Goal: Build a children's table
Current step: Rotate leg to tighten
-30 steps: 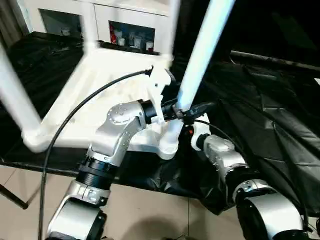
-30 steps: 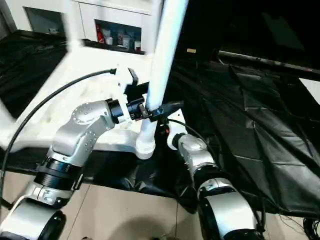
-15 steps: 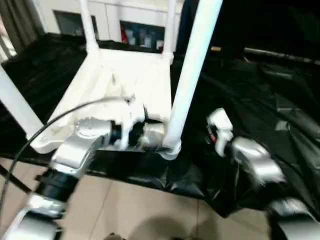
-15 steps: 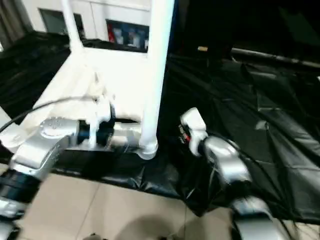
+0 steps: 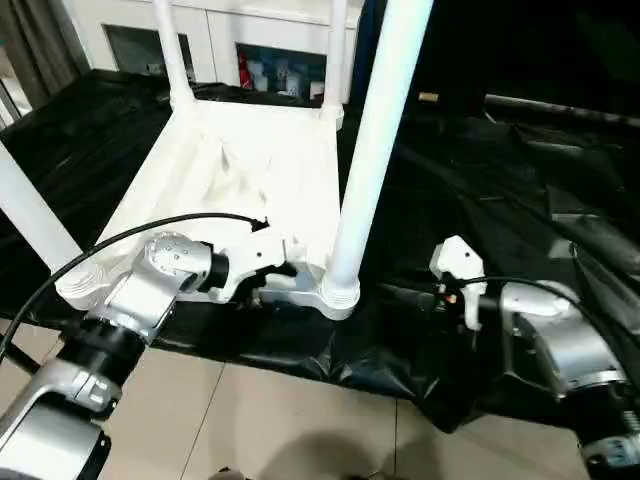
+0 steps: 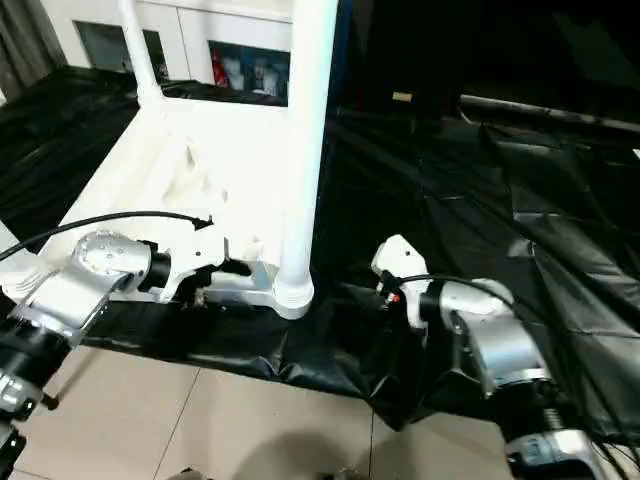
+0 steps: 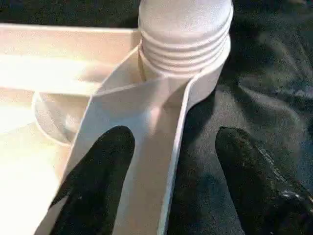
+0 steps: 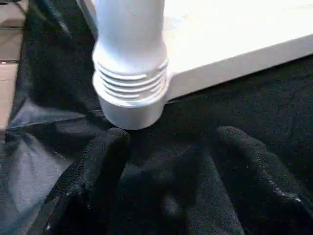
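The left gripper (image 7: 168,183) had its two black fingers (image 7: 95,183) parted, one lying over the ribbed underside of the table top (image 5: 255,175) and the other over the black sheet (image 5: 520,170), so that the top's edge wall passed between them without being clamped. The right gripper (image 8: 166,181) likewise stood with its fingers (image 8: 100,164) apart and held nothing, hovering above the black sheet just beside the near corner socket (image 8: 131,105). The children's table lay upside down on the black-sheeted bench, close to the bench's near edge, with its underside facing up. At the table's near right corner, one white leg (image 5: 375,140) stood upright in the socket, its thread ridges (image 7: 183,46) visible just above the socket rim. Two further legs (image 5: 170,50) rose from the far corners, and another leg (image 5: 30,215) rose at the near left corner. The left silver forearm (image 5: 150,290) reached to the table's near edge from the left, and the right forearm (image 5: 545,330) lay over the sheet to the right of the table. Beyond the far edge of the bench stood a white cabinet (image 5: 270,55) with glass doors.
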